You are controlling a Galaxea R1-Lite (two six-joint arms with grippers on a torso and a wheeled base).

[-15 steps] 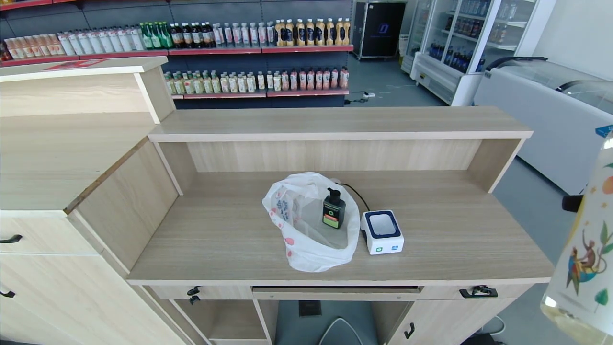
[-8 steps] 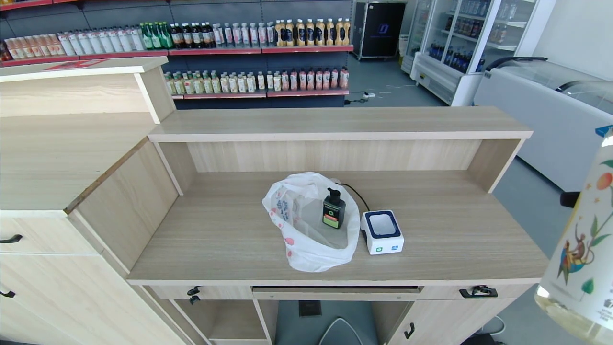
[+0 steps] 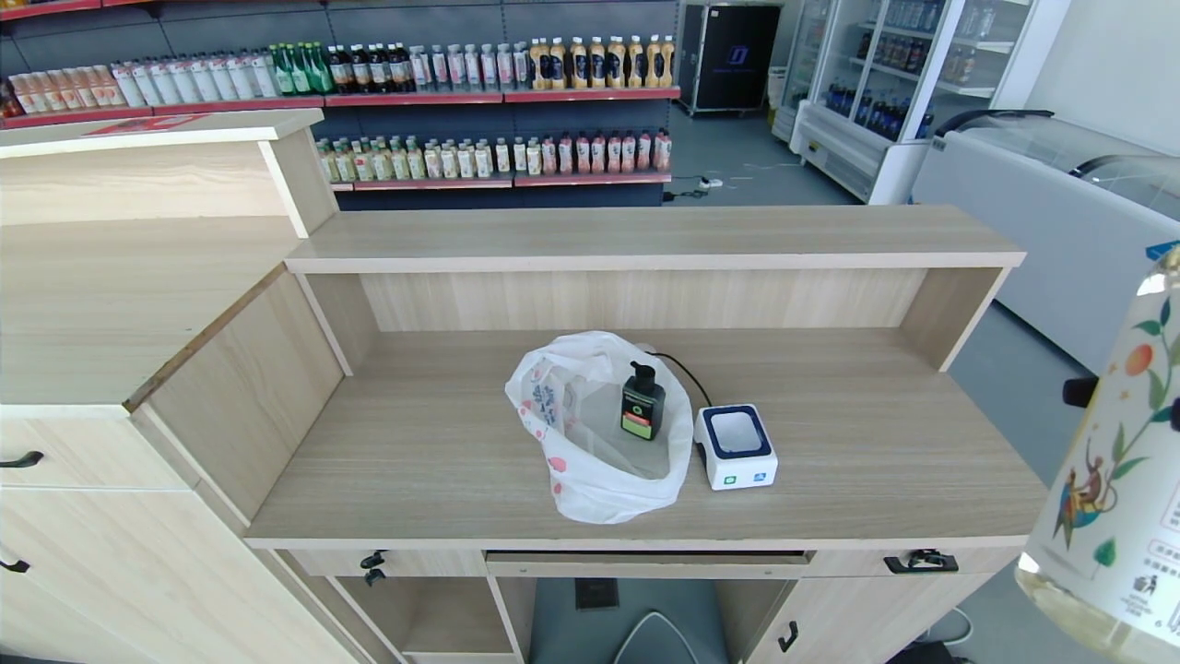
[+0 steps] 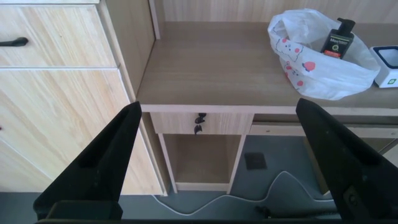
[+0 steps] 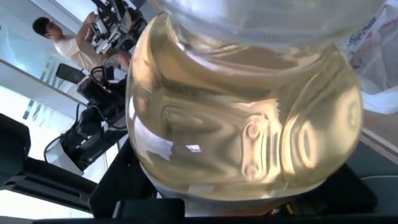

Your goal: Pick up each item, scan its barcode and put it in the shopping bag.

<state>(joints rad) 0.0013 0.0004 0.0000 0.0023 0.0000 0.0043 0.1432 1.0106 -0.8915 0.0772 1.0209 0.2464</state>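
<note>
**One item bagged, one waiting on its scan**

The pump bottle [image 3: 643, 406] is standing inside the bag [image 3: 553, 433] on the counter [image 3: 876, 443], so that item is looking finished. The right gripper [image 3: 1129, 397] is pinching a drink bottle [image 3: 1120, 480] out past the counter's right end, well apart from the scanner [image 3: 736, 445] beside the bag. Scanning and bagging it are remaining. The left gripper [image 4: 217, 109] is hanging spread, holding nothing.
</note>
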